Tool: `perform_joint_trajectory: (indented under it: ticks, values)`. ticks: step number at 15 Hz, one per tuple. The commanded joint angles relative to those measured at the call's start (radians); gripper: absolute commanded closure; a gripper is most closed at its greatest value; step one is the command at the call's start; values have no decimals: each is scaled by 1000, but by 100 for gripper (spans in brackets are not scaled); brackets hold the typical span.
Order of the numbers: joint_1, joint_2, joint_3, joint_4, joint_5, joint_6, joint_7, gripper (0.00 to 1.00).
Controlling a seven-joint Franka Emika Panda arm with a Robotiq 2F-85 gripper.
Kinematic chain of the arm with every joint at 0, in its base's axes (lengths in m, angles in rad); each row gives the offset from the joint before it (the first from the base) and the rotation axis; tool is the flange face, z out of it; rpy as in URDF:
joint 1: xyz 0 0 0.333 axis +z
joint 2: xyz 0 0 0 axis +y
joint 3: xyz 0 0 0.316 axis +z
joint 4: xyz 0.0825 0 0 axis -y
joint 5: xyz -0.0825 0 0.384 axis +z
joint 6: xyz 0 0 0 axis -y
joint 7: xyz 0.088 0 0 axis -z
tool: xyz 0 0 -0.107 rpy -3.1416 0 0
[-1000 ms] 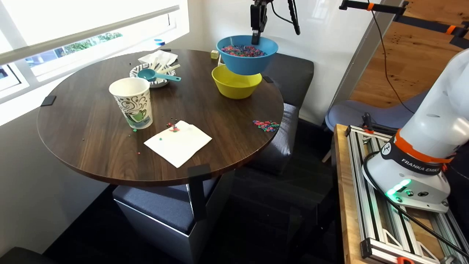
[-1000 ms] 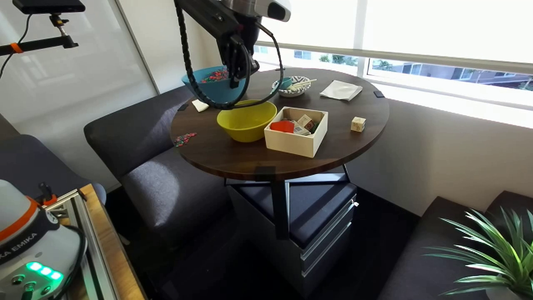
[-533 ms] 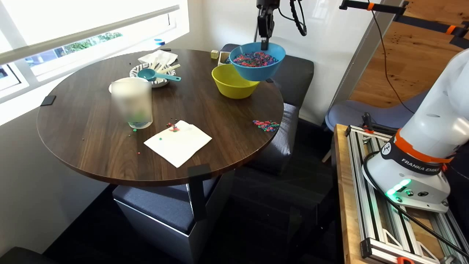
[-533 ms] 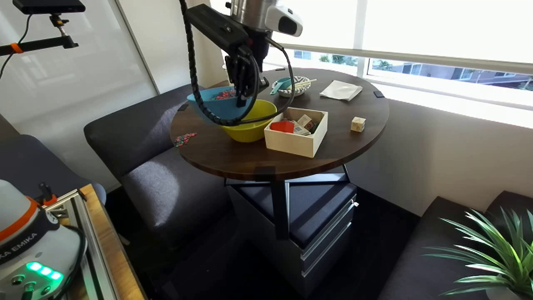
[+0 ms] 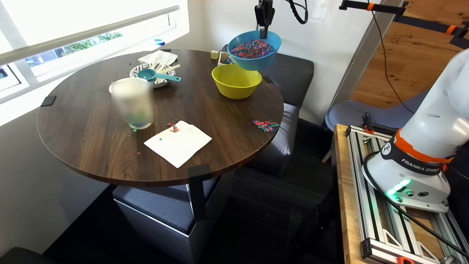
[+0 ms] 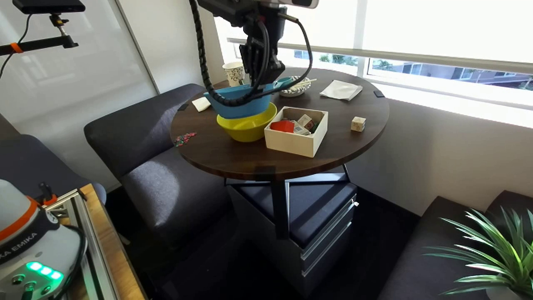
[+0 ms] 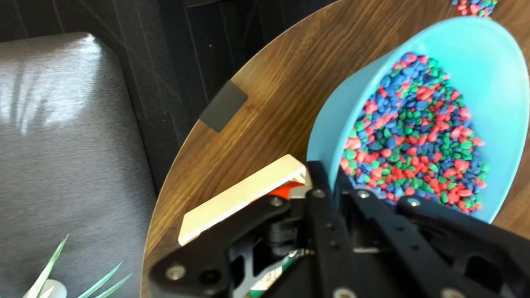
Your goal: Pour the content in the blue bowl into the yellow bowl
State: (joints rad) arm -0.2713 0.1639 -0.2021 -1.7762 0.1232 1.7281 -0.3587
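The blue bowl point(image 5: 256, 65) is held in the air, tilted, close above the yellow bowl point(image 5: 236, 87) in both exterior views. The blue bowl also shows in an exterior view point(image 6: 239, 111) and in the wrist view point(image 7: 503, 95). The content point(image 7: 418, 140), red, blue and green bits, lies inside the blue bowl. It also shows in an exterior view point(image 5: 253, 49). My gripper point(image 7: 333, 178) is shut on the blue bowl's rim, one finger inside and one outside. The yellow bowl point(image 6: 245, 129) stands upright on the table. It is out of sight in the wrist view.
A wooden box point(image 6: 291, 143) of blocks stands beside the yellow bowl. A small wooden block point(image 6: 358, 124) is on the table. A paper cup point(image 6: 234, 75) and a patterned dish point(image 6: 291, 93) stand farther off. Loose bits point(image 5: 266, 126) lie near the table edge by a napkin point(image 5: 177, 146).
The blue bowl first dropped and shifted sideways, then rose again and tilted more. Its content no longer shows over the rim in an exterior view. The yellow bowl has not moved.
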Motion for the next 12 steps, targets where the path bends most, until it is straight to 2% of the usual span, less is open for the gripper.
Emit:
perform_joint_trajectory:
  ticks: [1,12]
  values:
    - [23,-10,3,67,-99,-15,64,99]
    - [111,1,51,97,-355,-29,145,99]
